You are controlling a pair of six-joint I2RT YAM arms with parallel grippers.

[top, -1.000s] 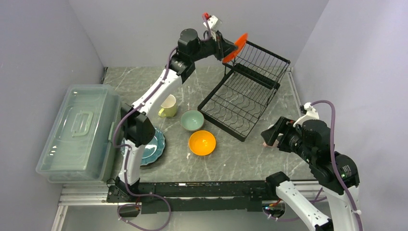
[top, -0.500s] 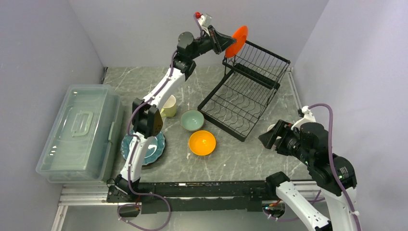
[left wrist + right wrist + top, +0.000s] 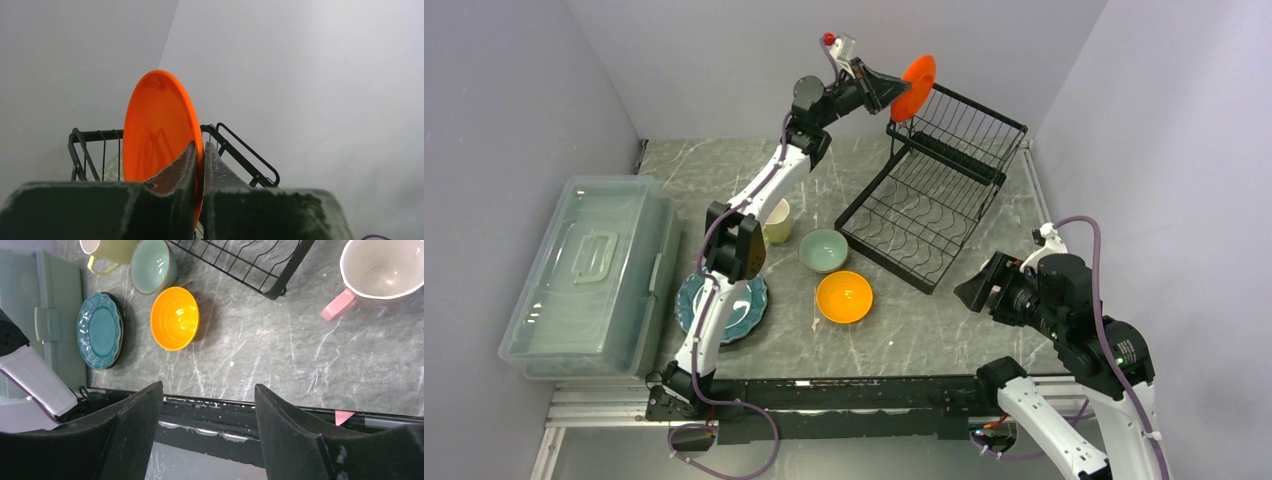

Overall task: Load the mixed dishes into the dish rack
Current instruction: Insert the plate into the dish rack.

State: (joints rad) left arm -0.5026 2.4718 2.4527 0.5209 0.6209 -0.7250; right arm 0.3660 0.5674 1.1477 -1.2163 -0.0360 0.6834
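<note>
Grey-veined dark stone desk (image 3: 924, 330), boxed in by plain pale walls, carries everything you are working with. Your left claw (image 3: 892, 92) is clamped on the rim of the small orange-red plate (image 3: 919, 85). It holds the plate on edge, right at the far-left corner of the black wire dish rack (image 3: 949, 150). From the left wrist view you see the plate standing upright between the fingers, with the rack's top wires behind it.

The rack sits askew toward the far right corner of the desk, its raised basket tier at the far end, and nothing shows in its slots.

Your right claw (image 3: 977, 290) hangs over the desk's near right edge with its jaws spread wide and nothing between them. Its wrist view shows the pink mug (image 3: 380, 270) upright on the desk, just beside the rack's near corner.

Mid-desk, the orange-yellow bowl (image 3: 844, 296) sits just nearer than the pale green bowl (image 3: 823, 250), and the pale yellow mug (image 3: 774, 222) stands to that bowl's left. The stacked teal plates (image 3: 749, 305) lie toward the near left corner, beside the clear plastic lidded bin (image 3: 584, 270) along the left edge.
</note>
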